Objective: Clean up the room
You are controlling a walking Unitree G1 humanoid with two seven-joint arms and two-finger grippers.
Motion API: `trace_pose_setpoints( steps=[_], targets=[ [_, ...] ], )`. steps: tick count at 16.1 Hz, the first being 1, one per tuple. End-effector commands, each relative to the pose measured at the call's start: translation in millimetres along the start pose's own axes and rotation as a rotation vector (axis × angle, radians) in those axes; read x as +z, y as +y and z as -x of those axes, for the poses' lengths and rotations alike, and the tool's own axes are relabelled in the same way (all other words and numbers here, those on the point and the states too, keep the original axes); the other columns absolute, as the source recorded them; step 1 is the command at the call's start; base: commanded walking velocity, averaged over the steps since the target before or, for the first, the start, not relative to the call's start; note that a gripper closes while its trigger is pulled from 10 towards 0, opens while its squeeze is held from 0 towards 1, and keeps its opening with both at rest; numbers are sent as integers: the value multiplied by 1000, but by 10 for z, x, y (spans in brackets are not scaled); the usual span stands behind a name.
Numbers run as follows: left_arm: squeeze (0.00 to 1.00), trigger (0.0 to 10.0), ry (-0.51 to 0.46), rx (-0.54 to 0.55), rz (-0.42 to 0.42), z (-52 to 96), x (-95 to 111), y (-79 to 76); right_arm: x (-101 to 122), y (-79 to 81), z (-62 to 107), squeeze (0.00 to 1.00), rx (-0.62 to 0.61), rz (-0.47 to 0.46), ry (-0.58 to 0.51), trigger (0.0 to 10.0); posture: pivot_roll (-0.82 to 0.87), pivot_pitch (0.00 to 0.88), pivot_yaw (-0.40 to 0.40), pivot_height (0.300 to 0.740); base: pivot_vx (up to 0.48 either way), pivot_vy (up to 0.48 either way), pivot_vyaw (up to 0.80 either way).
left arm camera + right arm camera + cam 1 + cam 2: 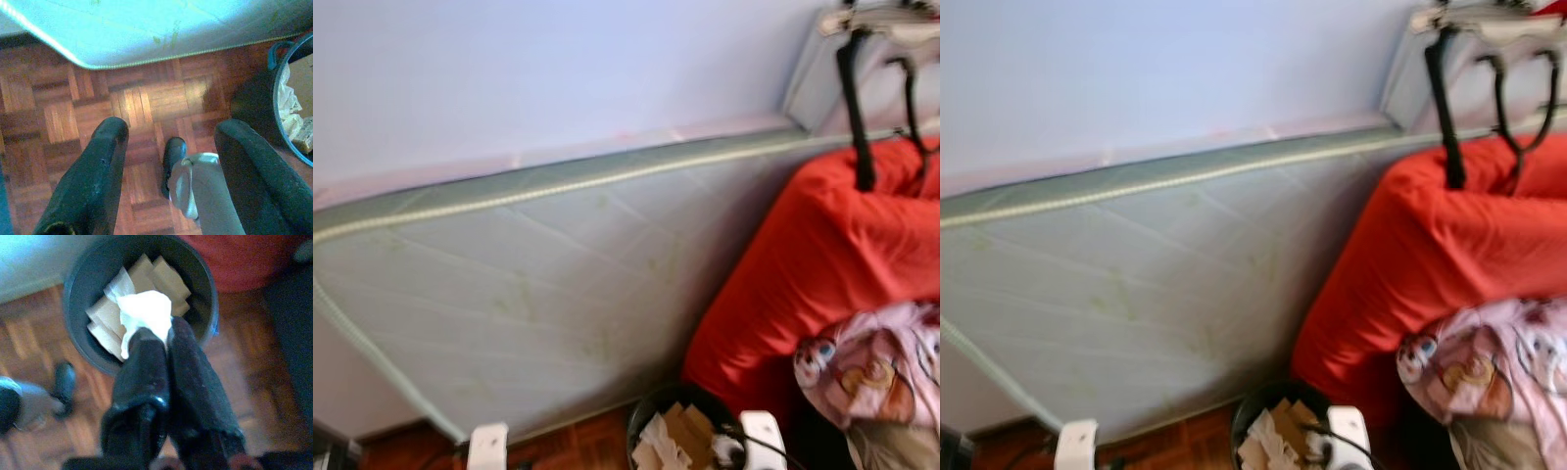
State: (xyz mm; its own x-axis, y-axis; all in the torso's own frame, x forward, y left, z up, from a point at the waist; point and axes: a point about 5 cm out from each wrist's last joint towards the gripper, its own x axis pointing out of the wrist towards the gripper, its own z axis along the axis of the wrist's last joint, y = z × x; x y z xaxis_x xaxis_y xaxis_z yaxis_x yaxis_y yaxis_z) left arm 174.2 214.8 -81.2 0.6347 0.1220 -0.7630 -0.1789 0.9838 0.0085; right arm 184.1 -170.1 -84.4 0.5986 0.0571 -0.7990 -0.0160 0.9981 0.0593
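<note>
A dark round bin (690, 429) stands on the wood floor at the foot of a red beanbag (813, 264), with crumpled paper and cardboard pieces (146, 279) inside. In the right wrist view my right gripper (159, 333) hangs right above the bin (78, 289), shut on a crumpled white tissue (145, 313). My left gripper (168, 134) is open over bare parquet, beside the bin's rim (279, 98), nothing between its fingers. The white wrist housings (487, 446) (762, 436) show at the bottom of the eye views.
A pale mattress (538, 294) leans against the white wall, its corner near the floor (98, 61). A pink patterned cloth (876, 367) lies on the beanbag's lower right. Black straps (855, 108) hang over the beanbag from above. A black shoe (173, 156) stands on the parquet.
</note>
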Motion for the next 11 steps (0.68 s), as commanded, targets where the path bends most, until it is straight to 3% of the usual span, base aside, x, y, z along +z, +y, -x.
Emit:
trace_pose_setpoints(
  steps=[1,5,7,8,11],
  targets=[
    [0,10000,-41,-17,43,-6,40,-68,-39,-123,35,0,-26,-52,-25,10000,26,0,-45,735,0,0,0],
    [0,10000,-154,-36,93,5,132,-116,41,-123,43,0,10,-127,-118,10000,41,0,-63,735,0,0,0],
    [0,10000,-443,-76,47,-37,942,-168,92,-123,47,0,34,-104,-158,10000,51,0,-82,735,0,0,0],
    [0,10000,-513,-99,33,-16,1114,-189,96,-131,49,0,26,-93,-163,10000,51,0,-82,735,0,0,0],
    [0,10000,-577,-107,8,16,1167,-226,77,-161,60,0,-18,-153,-182,10000,18,0,-65,735,0,0,0]
  ],
)
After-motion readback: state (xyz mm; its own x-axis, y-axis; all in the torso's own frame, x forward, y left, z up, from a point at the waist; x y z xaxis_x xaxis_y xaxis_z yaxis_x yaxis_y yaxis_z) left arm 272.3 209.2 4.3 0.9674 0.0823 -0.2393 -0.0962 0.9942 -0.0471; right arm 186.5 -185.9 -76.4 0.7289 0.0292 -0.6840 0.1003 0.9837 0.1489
